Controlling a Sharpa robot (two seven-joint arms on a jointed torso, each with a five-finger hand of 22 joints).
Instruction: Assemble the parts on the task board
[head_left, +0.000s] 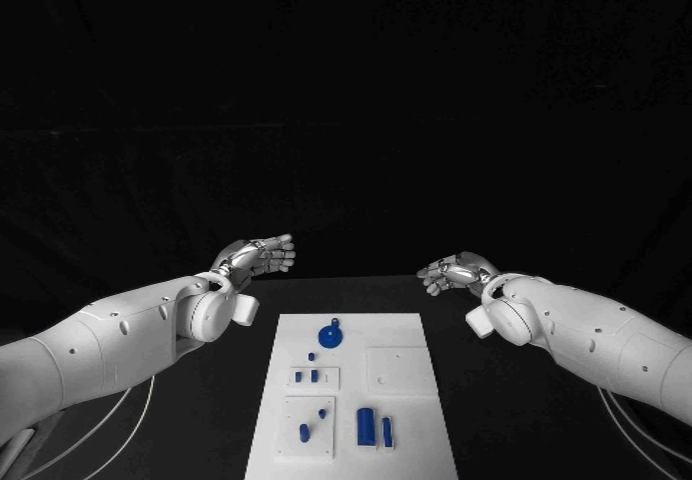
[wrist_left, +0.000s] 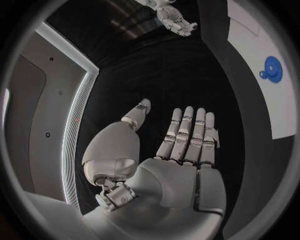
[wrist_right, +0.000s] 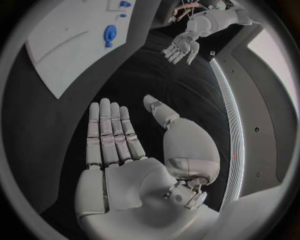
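Both the left robot hand and the right robot hand hovered released, grasping nothing, beyond the task board on the table, apparently leaving its blue parts unobstructed for assembly.

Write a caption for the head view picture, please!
Two open robot hands, left and right, hover beyond the board with blue parts.

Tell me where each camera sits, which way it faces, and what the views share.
Head view: on the robot's head, looking down at the task board; both arms, left hand, right hand.
Left wrist view: behind the left hand, facing past its open palm.
Right wrist view: behind the right hand, likewise.
Shared: the round blue part and each wrist view's opposite hand.
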